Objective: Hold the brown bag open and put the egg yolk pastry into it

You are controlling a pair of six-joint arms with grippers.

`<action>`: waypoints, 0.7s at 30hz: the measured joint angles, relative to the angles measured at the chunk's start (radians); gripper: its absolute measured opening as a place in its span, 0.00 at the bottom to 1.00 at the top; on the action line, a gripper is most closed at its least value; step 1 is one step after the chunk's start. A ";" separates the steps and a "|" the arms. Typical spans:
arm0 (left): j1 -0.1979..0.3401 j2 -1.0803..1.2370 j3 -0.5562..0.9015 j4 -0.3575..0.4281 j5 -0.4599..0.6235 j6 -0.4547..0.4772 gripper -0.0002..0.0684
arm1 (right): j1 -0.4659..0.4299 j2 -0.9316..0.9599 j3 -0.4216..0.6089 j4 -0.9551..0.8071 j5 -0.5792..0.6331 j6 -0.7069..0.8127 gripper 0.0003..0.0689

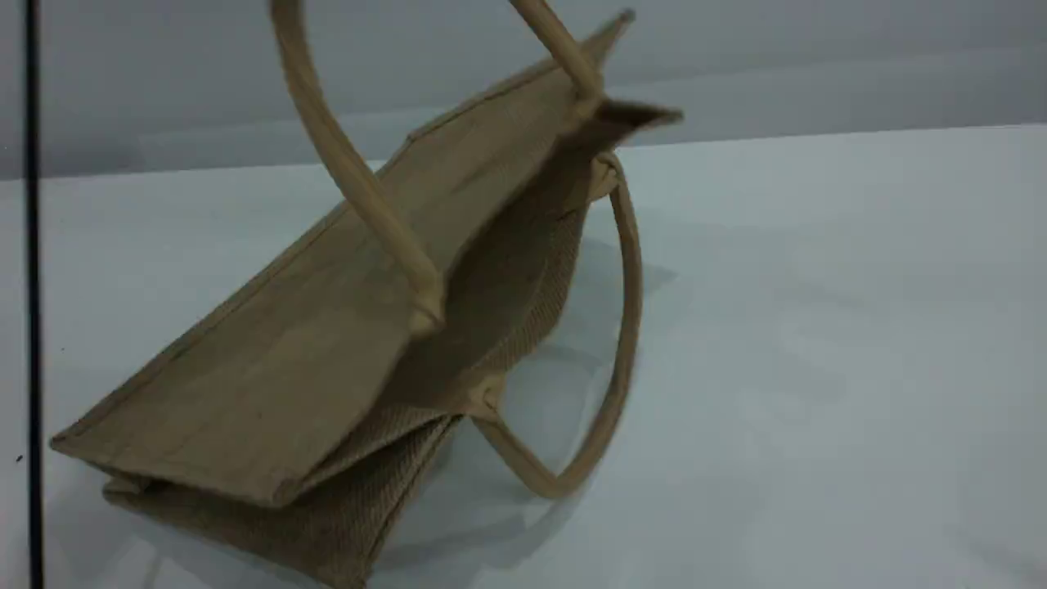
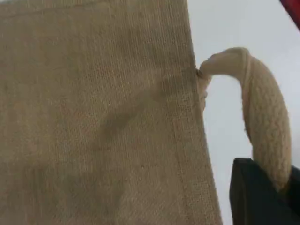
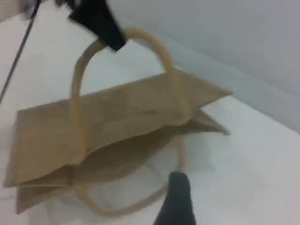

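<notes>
The left gripper (image 3: 101, 23) has its jaws closed on the upper handle (image 1: 343, 164) of the brown bag (image 1: 311, 343), lifting one side so the mouth gapes. The bag's bottom rests on the white surface (image 1: 818, 368). The right gripper (image 3: 177, 201) hovers near, jaws wide, holding nothing.

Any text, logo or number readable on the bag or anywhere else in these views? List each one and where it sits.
None to read in any view.
Bag: plain weave, no print, tag or logo on the faces that show.
Handles: bare.
Table: blank.
Left gripper and right gripper: dark, no marking visible.
</notes>
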 joint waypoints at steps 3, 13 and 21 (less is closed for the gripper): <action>-0.044 0.002 0.078 0.000 -0.107 0.008 0.12 | 0.000 -0.064 0.000 -0.081 0.052 0.070 0.77; -0.141 0.120 0.171 -0.006 -0.287 0.007 0.12 | 0.000 -0.196 -0.020 -0.156 0.232 0.183 0.77; -0.151 0.219 0.171 0.006 -0.391 0.007 0.13 | 0.000 -0.205 -0.023 -0.175 0.347 0.214 0.77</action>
